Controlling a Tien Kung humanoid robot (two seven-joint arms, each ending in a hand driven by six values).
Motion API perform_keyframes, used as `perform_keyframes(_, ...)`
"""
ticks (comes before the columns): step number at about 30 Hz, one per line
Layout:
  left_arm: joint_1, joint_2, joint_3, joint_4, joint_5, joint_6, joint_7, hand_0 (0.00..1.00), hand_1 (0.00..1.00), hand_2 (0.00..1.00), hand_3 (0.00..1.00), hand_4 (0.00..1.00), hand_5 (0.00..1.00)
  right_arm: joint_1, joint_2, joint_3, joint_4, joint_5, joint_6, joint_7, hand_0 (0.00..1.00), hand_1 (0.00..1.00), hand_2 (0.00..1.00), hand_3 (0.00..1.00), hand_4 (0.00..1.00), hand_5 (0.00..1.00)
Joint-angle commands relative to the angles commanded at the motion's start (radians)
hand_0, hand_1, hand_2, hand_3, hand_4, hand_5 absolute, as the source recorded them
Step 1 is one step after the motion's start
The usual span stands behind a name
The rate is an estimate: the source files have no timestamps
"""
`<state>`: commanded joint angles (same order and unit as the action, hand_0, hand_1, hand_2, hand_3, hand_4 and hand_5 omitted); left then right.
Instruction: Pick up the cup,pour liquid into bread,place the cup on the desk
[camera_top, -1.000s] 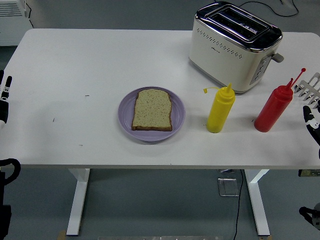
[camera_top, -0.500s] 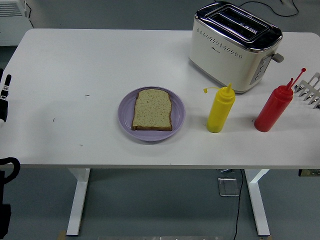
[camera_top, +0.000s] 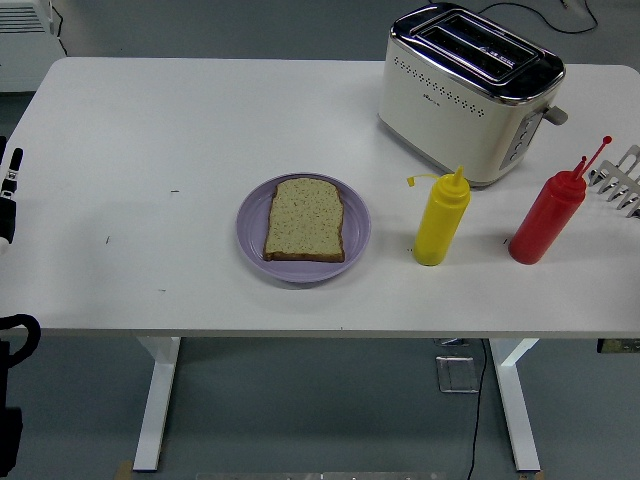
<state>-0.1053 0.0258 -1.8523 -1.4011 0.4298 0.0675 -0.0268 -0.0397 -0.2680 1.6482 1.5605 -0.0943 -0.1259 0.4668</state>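
Observation:
A slice of bread (camera_top: 305, 219) lies on a purple plate (camera_top: 356, 246) at the middle of the white table (camera_top: 150, 130). I see no cup; a yellow squeeze bottle (camera_top: 441, 222) stands upright right of the plate, and a red squeeze bottle (camera_top: 546, 218) stands upright further right. Both have their caps hanging open. Only a sliver of my left hand (camera_top: 8, 195) shows at the left edge, far from the plate and holding nothing that I can see. My right hand is out of view.
A cream and chrome toaster (camera_top: 465, 90) stands at the back right, behind the bottles. A white wire rack (camera_top: 622, 180) pokes in at the right edge beside the red bottle.
My right hand, at the right edge near the red bottle a second ago, has drawn back out of view. The left hand has barely moved. Nothing on the table has moved.

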Motion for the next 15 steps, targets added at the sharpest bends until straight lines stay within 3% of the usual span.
perform_keyframes(15,0.008,0.002,0.019,0.001,0.002,-0.001,0.000,0.786,0.736,0.739,0.695,0.514,0.998,0.010,0.015,0.010,-0.043,-0.015,-0.011,-0.062,0.822,0.777,0.805,0.815,0.592,0.512)
